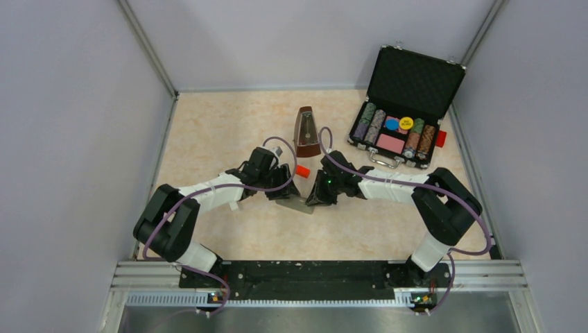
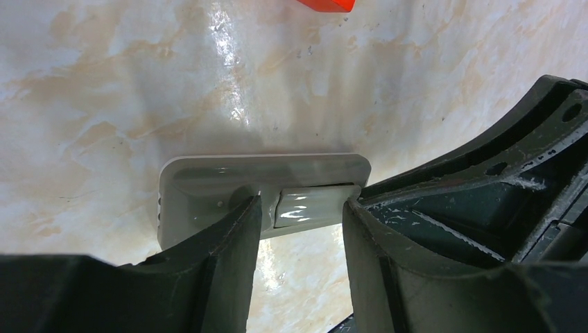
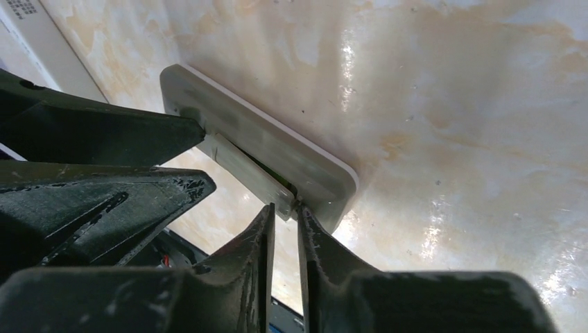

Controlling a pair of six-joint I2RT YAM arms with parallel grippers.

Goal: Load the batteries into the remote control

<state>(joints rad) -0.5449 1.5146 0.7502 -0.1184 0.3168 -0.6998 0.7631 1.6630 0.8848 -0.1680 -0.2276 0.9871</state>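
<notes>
Left claw (image 2: 301,206) half-spread, astride the grey cover (image 2: 312,211), clamping nothing for certain. Between both arms, flat on the surface (image 2: 104,83): remote control (image 2: 208,182). Right claw (image 3: 284,214) all but closed, tips at the cover's corner; pinching or pressing, cannot tell. Seems late in the job: no loose batteries in sight, presumably already under the cover. Left to do, by the look of it: seating that cover flush, one edge standing proud.
</notes>
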